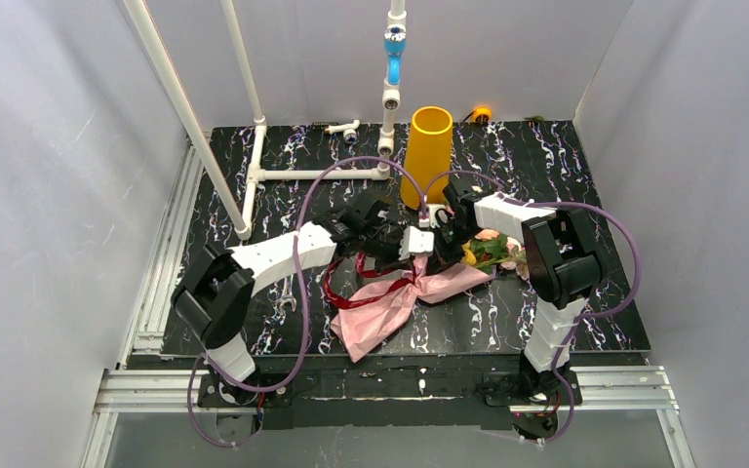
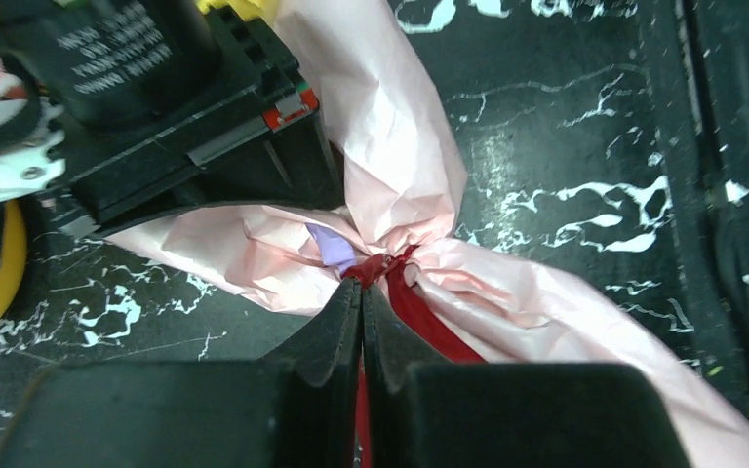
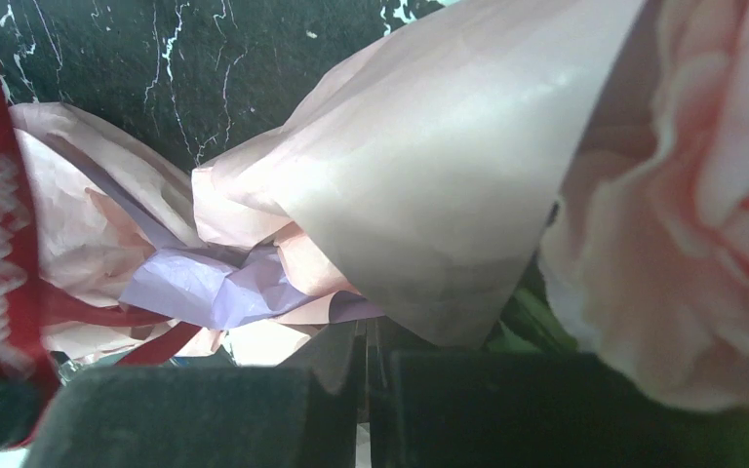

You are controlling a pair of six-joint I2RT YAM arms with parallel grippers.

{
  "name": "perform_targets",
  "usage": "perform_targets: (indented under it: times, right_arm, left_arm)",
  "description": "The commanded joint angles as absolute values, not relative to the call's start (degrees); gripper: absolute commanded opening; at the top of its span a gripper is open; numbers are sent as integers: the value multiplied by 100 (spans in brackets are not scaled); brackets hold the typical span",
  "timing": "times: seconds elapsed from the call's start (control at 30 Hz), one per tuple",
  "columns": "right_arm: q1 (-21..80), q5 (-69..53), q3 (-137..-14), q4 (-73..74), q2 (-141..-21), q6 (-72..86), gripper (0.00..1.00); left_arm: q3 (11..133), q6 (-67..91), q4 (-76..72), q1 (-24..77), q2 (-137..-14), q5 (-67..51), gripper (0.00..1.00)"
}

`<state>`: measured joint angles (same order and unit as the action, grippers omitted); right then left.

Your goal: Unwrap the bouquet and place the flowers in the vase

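Note:
The bouquet [image 1: 390, 304] lies across the middle of the table, its pink crinkled paper [image 2: 400, 127] cinched by a dark red ribbon [image 2: 419, 314]. Loose ribbon [image 1: 346, 292] trails to the left of it. My left gripper [image 2: 362, 283] is shut on the ribbon right at the knot, and red shows between its fingers. My right gripper [image 3: 366, 327] is shut on the paper's edge, just under a pink rose [image 3: 702, 195] and a lilac inner sheet [image 3: 205, 283]. The flowers [image 1: 495, 249] poke out to the right. The mustard-yellow vase [image 1: 427, 156] stands upright behind both grippers.
A white pipe frame [image 1: 254, 175] lies at the back left, with an upright pipe with a blue section [image 1: 393, 58] beside the vase. A small orange object [image 1: 482, 113] sits at the back wall. White walls close in three sides.

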<state>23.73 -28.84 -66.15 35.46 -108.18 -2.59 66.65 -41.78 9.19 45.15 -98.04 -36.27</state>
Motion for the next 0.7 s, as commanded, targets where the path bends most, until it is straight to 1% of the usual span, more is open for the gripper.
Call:
perform_targets:
  times: [0.0,0.2,0.33,0.37,0.43,0.5,0.53,0.57,0.67]
  right_arm:
    - [2470,-1768,-6085,3351,-11417,-414,1]
    - [2470,-1739,-6041,3337,-11391,-398,1]
    - [2470,-1737,-6030,3331,-11373,-377,1]
    - [2470,-1735,-6029,3332,-11373,-371,1]
    - [2470,-1753,-6030,3327,-11367,-363,1]
    - [2465,-1785,-6037,3322,-11367,-345,1]
    - [2469,-1817,-6038,3322,-11363,-343,1]
    - [2470,-1834,-6045,3315,-11359,-336,1]
    - [2470,-1860,-6053,3317,-11360,-325,1]
  left_arm:
    - [6905,-3539,635,4483,-8957,-3978,0]
    - [6611,-2891,301,4088,-8849,-3635,0]
    - [6630,-2393,193,3730,-8963,-3370,0]
    - [6646,-2422,272,3697,-8975,-3419,0]
    - [6709,-2991,641,3683,-8936,-3866,0]
    - [6716,-3421,931,3739,-8821,-4232,34]
    - [6674,-3469,951,3773,-8718,-4270,46]
    - [6633,-3532,999,3813,-8649,-4286,53]
    - [6525,-3768,1327,3920,-8521,-4279,55]
